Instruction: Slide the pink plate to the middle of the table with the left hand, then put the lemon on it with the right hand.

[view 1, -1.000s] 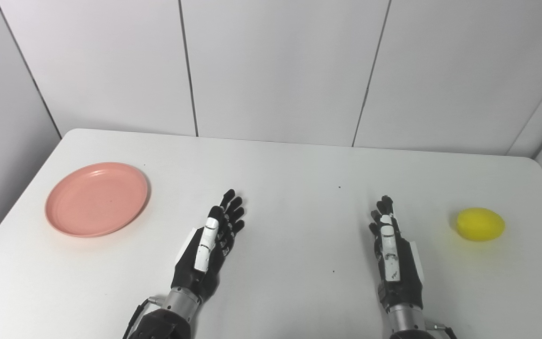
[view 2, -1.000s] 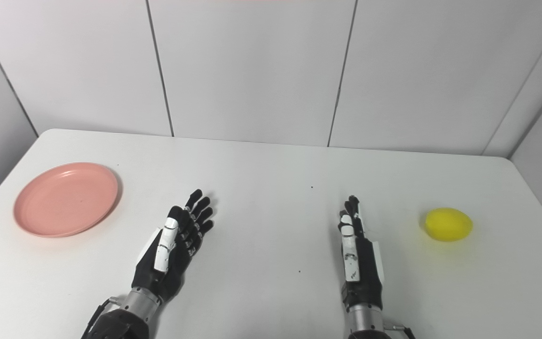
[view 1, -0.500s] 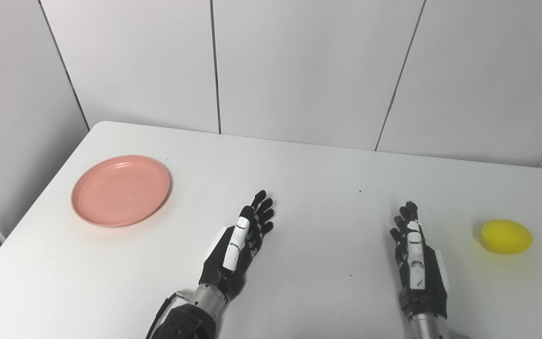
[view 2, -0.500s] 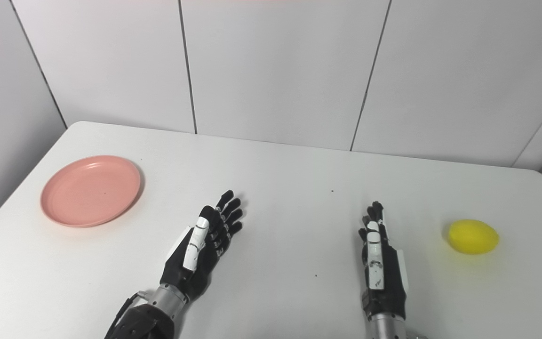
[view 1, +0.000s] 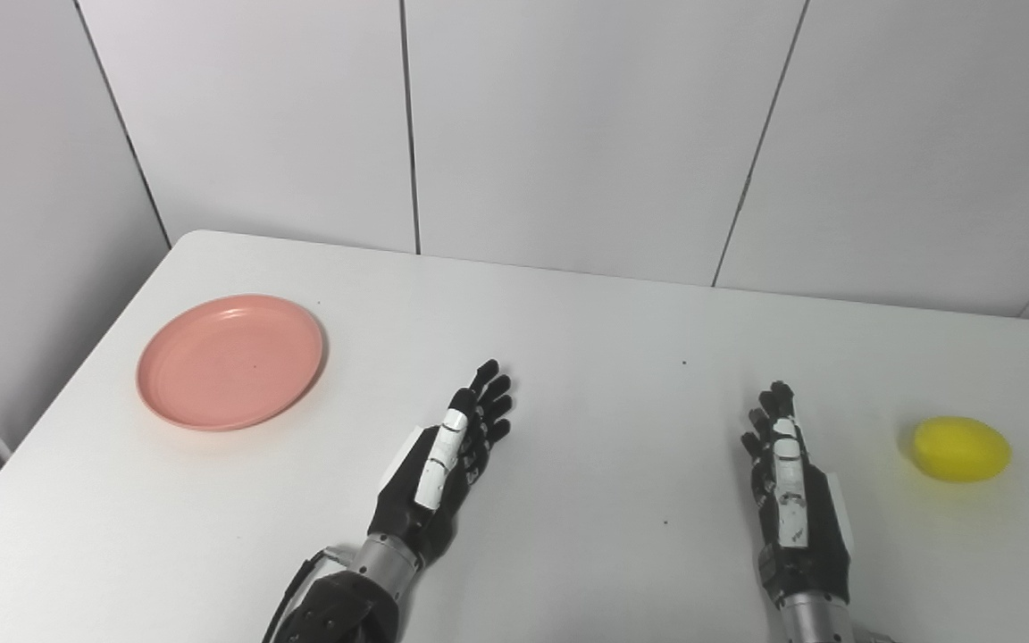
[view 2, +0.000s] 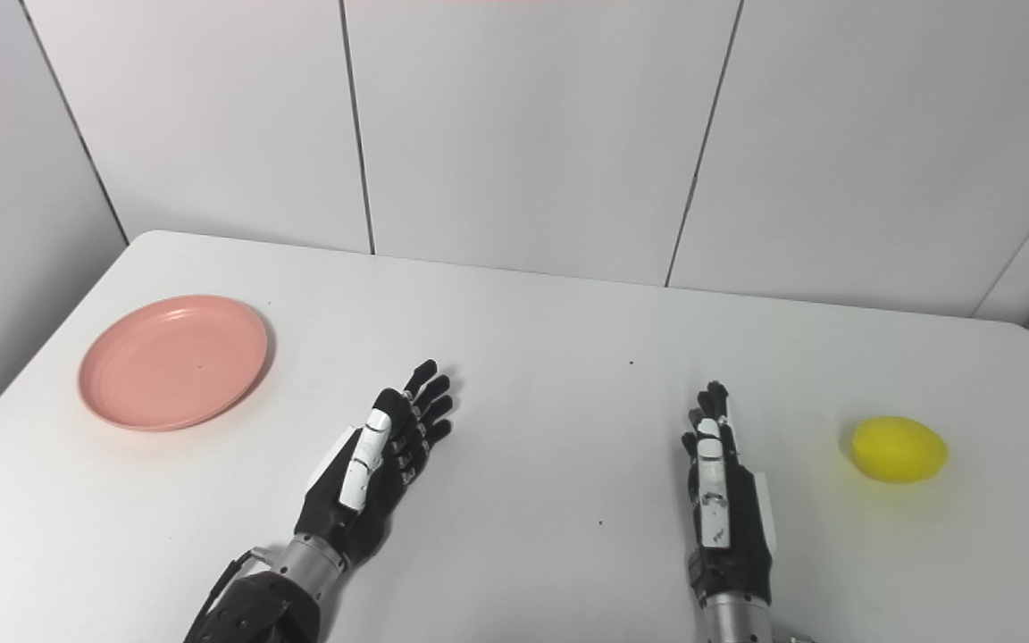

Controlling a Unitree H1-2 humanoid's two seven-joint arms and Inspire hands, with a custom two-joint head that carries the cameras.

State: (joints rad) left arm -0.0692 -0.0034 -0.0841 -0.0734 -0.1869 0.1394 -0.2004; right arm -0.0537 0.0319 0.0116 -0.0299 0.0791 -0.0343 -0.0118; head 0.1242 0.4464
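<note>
Well apart from the pink plate near the bench edge, the empty, splayed left robot hand is in no danger of nudging it off; the right robot hand, also empty and outstretched, waits short of the lemon.

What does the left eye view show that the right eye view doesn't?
Left eye only: more of the left wall beside the table. Right eye only: the table's whole far right corner, with wall past it. Both: plate at left, lemon at right, left robot hand and right robot hand open between them, holding nothing.
</note>
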